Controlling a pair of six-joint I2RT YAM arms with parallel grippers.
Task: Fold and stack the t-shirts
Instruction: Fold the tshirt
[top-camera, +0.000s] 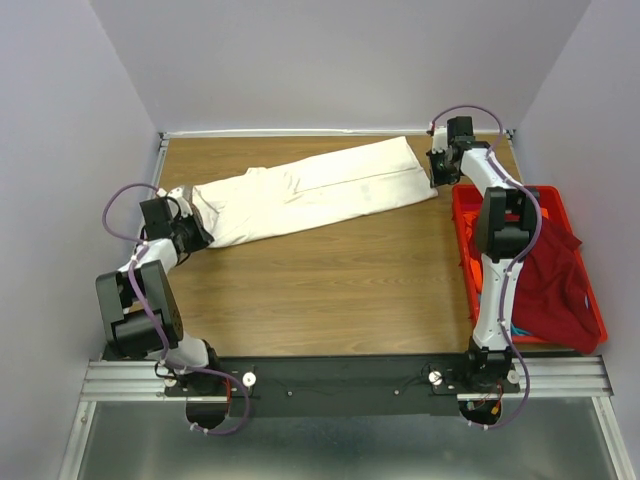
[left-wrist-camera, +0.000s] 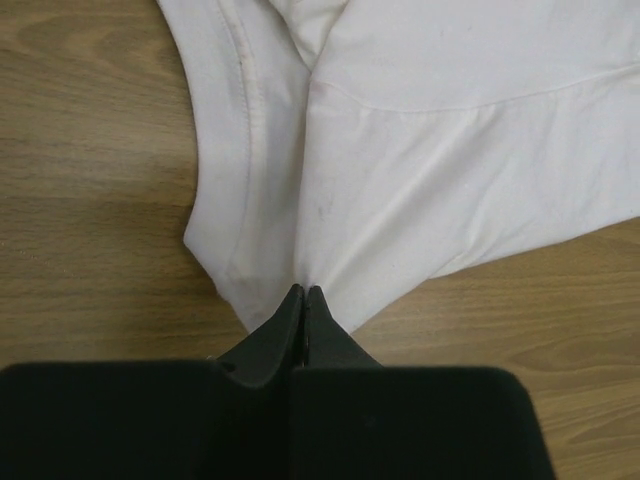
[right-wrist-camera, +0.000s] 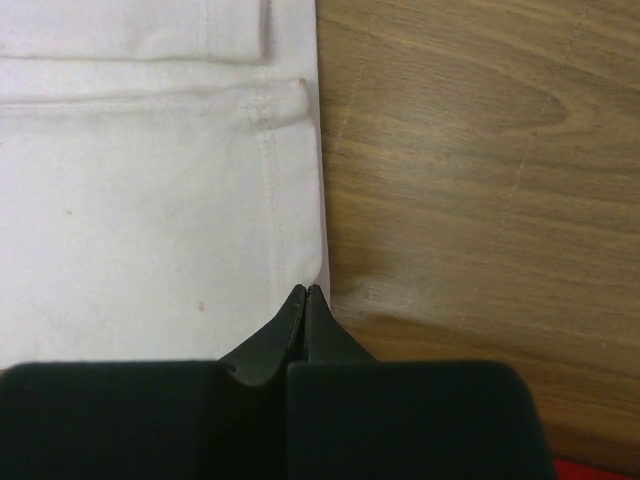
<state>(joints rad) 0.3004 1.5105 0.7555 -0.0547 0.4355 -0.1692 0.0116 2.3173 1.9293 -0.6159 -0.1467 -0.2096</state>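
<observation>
Pale, plain walls close in three sides of the workspace. Within them lies a wood-grain desk, and we see nothing loose on its near half.

Across the far half stretches the cream t-shirt. It is already narrowed into a long band that runs slantwise from the left side up toward the far right corner. We judge the sides are folded in and the lengthwise fold is what remains, which would explain why it is held at both ends.

At the right edge stands a red crate. A dark red t-shirt is heaped inside it and spills over the outer rim, waiting its turn.

The left hand has its fingers pressed fully together on the band's left end by the sleeve, and cloth gathers into the tips. The right hand is likewise closed tight at the hem's corner, right where the cloth meets bare wood. It seems to have the corner pinched, though only a sliver enters the tips.

With both ends gripped, we expect one end can be lifted over the other — the slack middle may sag and skew the fold.
</observation>
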